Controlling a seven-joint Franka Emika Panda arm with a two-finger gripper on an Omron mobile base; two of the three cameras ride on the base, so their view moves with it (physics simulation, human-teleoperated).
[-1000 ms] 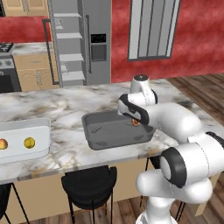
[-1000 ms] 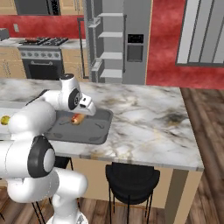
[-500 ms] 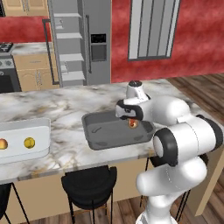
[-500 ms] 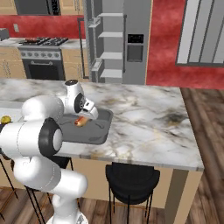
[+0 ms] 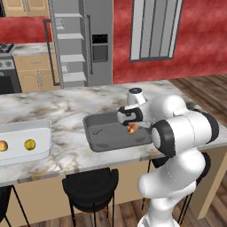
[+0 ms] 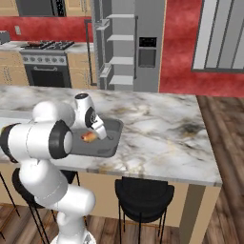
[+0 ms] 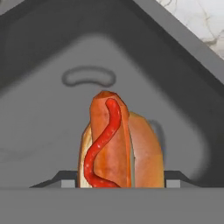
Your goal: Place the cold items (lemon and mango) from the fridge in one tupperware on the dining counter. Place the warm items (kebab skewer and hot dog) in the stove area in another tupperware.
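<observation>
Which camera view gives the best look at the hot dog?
The hand view shows the hot dog best: it is close, with the bun and red sauce line clear, above the grey tupperware. In the left base view and right base view it is just a small orange spot by the claw.

The light is even and bright, without a clear source; it seems to come from above; shadows are soft, with only a pale one around the hot dog [image 7: 120, 142] on the grey tray floor [image 7: 39, 131]; the marble table [image 5: 66, 111] shows no glare; both base views are a little coarse and soft; the hand view is sharp near, slightly blurred at the edges.
</observation>
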